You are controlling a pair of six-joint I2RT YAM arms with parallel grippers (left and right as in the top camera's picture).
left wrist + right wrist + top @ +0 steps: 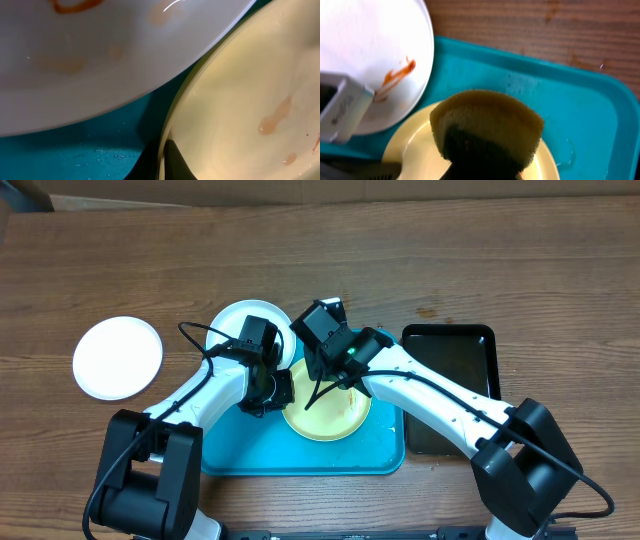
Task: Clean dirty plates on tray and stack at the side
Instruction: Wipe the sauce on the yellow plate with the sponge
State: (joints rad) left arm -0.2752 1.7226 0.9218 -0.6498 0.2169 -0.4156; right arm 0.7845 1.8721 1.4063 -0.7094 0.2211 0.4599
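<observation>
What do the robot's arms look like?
The left arm and right arm are both made of smooth white tubes joined by chunky black blocks. Thin black cables loop along them. A tiny green light glows on the right one.

A black tray (452, 355) lies on the wooden table (500, 260); a yellowish sponge (487, 122) is bent over.

Both arms reach forward from their bases and bend inward, bringing the left gripper (272, 390) close beside the right gripper (328, 380), which lies just to its right. Each wrist tips steeply downward. Both pairs of jaws are drawn closed.
</observation>
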